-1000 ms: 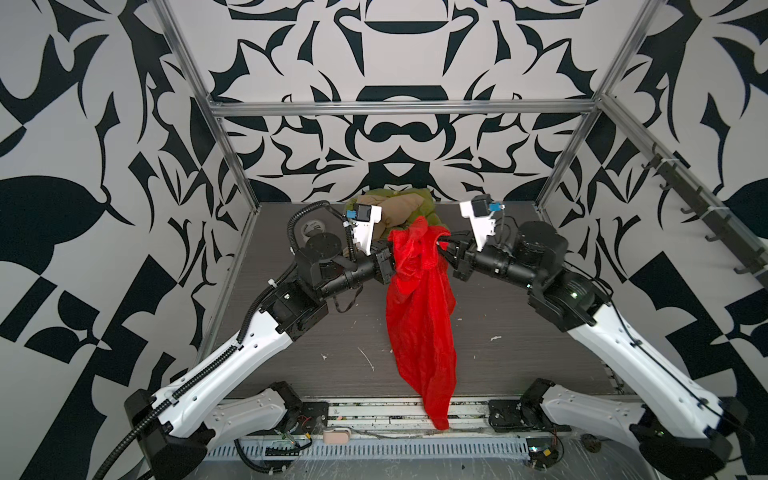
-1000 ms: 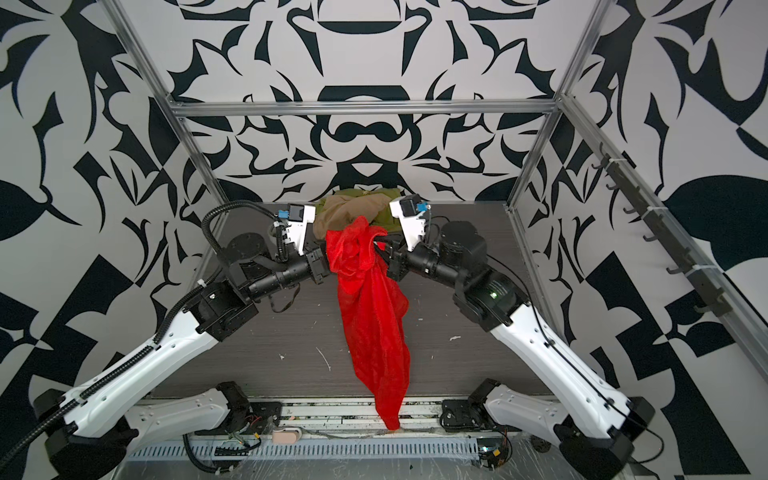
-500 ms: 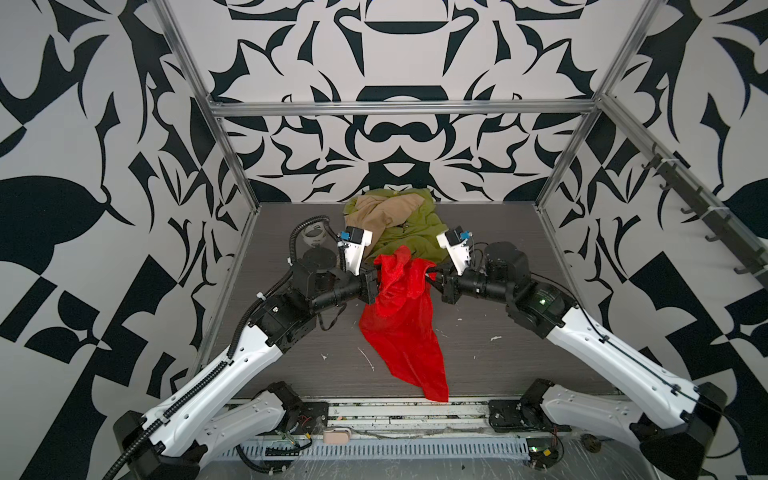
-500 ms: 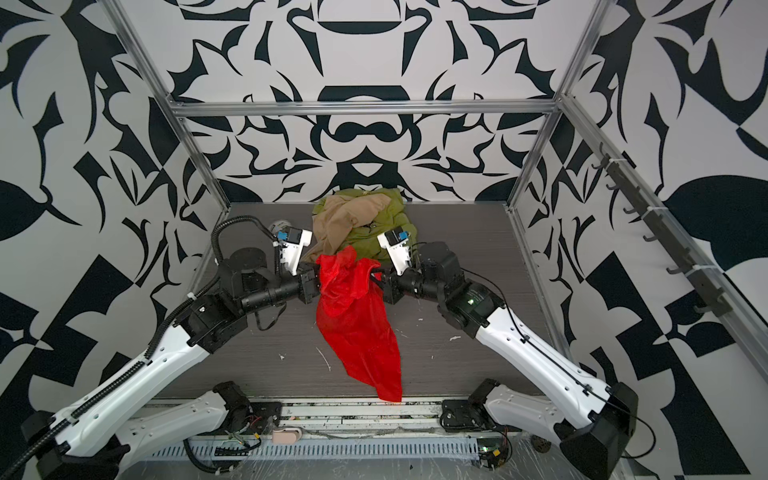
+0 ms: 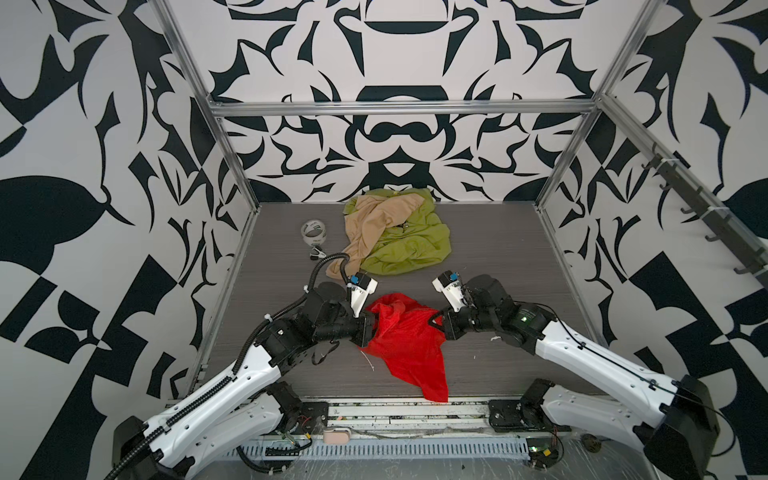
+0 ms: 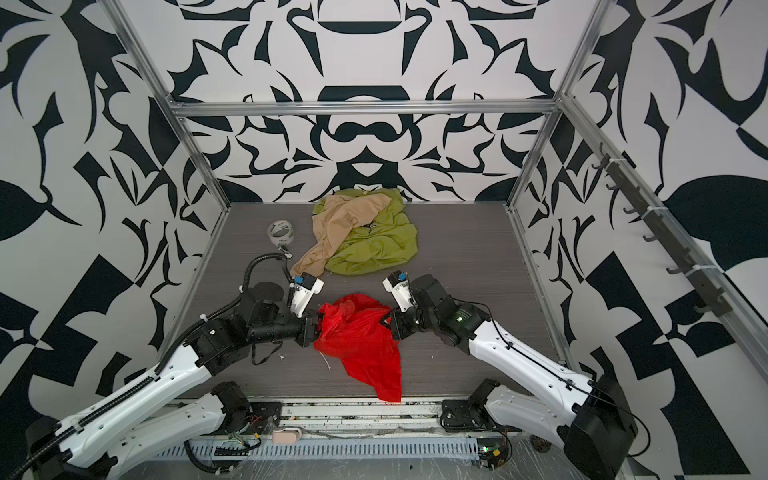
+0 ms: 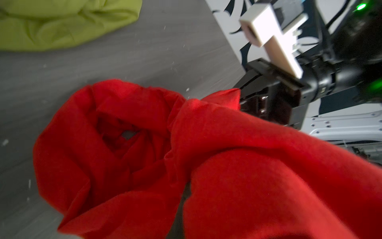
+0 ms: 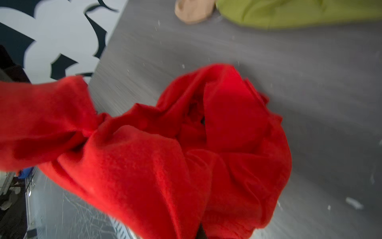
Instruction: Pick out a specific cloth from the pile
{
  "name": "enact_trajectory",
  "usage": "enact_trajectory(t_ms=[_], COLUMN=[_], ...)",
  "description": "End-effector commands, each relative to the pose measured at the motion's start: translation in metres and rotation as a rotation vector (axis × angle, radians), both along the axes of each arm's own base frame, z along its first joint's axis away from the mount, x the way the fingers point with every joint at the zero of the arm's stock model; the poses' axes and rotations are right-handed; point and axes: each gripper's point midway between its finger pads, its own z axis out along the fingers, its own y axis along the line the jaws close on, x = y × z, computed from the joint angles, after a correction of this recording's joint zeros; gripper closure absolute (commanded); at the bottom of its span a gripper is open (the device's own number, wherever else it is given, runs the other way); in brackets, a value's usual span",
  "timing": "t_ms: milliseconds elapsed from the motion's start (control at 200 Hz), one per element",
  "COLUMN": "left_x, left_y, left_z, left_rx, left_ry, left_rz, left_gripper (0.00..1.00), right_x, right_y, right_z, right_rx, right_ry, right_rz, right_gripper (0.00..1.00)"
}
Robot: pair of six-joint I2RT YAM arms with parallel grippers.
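Note:
In both top views the red cloth [image 5: 409,338] [image 6: 359,338] lies crumpled on the grey table near the front, with its tail trailing to the front edge. My left gripper [image 5: 370,329] [image 6: 318,328] is shut on its left edge. On its right edge my right gripper [image 5: 437,324] [image 6: 388,322] is shut as well. Both wrist views are filled by bunched red cloth [image 7: 227,165] [image 8: 165,165] that hides each gripper's own jaws. The pile [image 5: 399,237] [image 6: 365,237] sits at the back, a beige cloth [image 5: 372,226] over a green cloth [image 5: 415,247], apart from the red one.
A tape roll [image 5: 313,232] [image 6: 281,233] and a small black clip [image 5: 318,252] lie at the back left. The metal rail [image 5: 386,411] runs along the table's front edge. Patterned walls and frame posts enclose the table.
Both arms came down and toward the front with the red cloth. It hung long from raised grippers near the pile; now it rests mostly on the table, and the grippers have spread slightly.

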Motion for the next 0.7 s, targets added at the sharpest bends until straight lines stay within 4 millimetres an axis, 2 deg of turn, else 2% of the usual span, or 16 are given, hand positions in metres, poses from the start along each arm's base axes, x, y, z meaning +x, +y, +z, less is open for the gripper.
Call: enact_trajectory(t_ms=[0,90,145,210,270,350,435,520,555,695], left_x=[-0.013,-0.014,-0.016,-0.018,-0.019,-0.021,-0.019,-0.015,-0.013,-0.006], left_y=[0.005,0.004,0.003,0.003,0.004,0.007,0.011,0.016,0.019,0.030], left_z=[-0.031,-0.054,-0.069,-0.086,-0.100,-0.110,-0.107,-0.091,-0.083,-0.052], left_rx=[0.057,0.087,0.101,0.127,0.161,0.188,0.191,0.184,0.180,0.158], left_ry=[0.085,0.123,0.156,0.198,0.234,0.254,0.236,0.186,0.160,0.076], left_rz=[-0.026,-0.031,-0.034,-0.038,-0.034,-0.029,-0.012,0.015,0.025,0.091], left_gripper=[1.00,1.00,0.94,0.93,0.89,0.72,0.42,0.11,0.01,0.00], right_x=[-0.013,-0.018,-0.020,-0.021,-0.021,-0.021,-0.017,-0.010,-0.006,0.007], right_y=[-0.017,-0.024,-0.028,-0.031,-0.033,-0.034,-0.030,-0.030,-0.033,-0.044], right_z=[-0.036,-0.064,-0.079,-0.094,-0.105,-0.110,-0.098,-0.074,-0.064,-0.026], right_rx=[-0.099,-0.162,-0.202,-0.237,-0.274,-0.292,-0.283,-0.287,-0.300,-0.339], right_ry=[0.119,0.189,0.221,0.252,0.277,0.290,0.258,0.172,0.132,-0.023], right_rz=[-0.038,-0.056,-0.070,-0.073,-0.078,-0.077,-0.050,-0.014,-0.009,-0.006], right_gripper=[1.00,1.00,1.00,1.00,0.93,0.78,0.62,0.46,0.39,0.25])
